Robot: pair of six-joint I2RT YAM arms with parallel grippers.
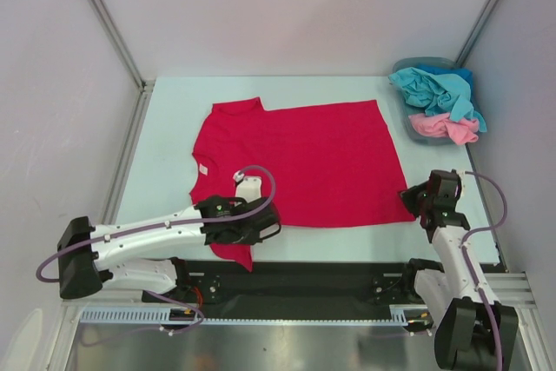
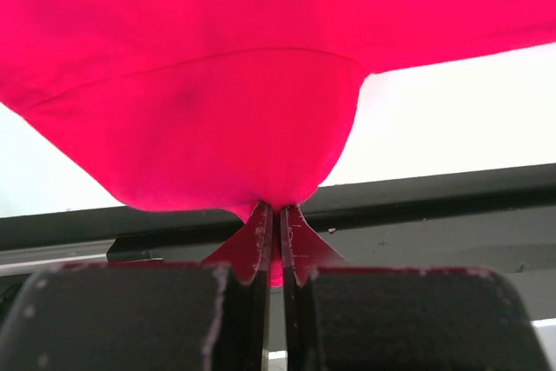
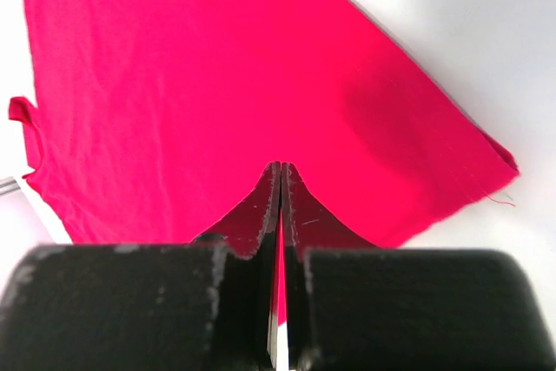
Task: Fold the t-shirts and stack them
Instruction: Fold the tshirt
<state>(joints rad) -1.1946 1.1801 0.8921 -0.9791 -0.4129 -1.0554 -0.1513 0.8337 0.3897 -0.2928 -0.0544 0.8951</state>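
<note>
1. Top external view, count: one crimson red t-shirt [image 1: 304, 158] lies spread flat on the table [image 1: 165, 154]. One teal-blue t-shirt [image 1: 434, 89] and one light pink t-shirt [image 1: 439, 126] are bunched together in one blue-grey basket [image 1: 401, 119]. How many garments make up the teal bundle cannot be told. The basket stands beyond the right gripper [image 1: 410, 202], well apart from the left gripper [image 1: 248, 236]. There are two arms, one gripper each.
2. Top external view, grip: the left gripper sits at the near sleeve of the red t-shirt, just short of the small white neck label [image 1: 201, 165]. The right gripper hovers by the shirt's near hem corner. The spread body of the shirt lies between the two grippers and beyond them.
3. Left wrist view: one left gripper [image 2: 278, 215] has its fingers [image 2: 256, 241] pressed nearly together, pinching a fold of the red t-shirt [image 2: 217, 102]. The cloth rises from the tips and fills the view ahead of them.
4. Right wrist view: one right gripper [image 3: 280, 171] is fully closed and empty above the red t-shirt [image 3: 217, 84], a thin strip of cloth showing between the fingers. The shirt spreads ahead and to the left of the tips; bare table [image 3: 469, 32] lies to their right.
</note>
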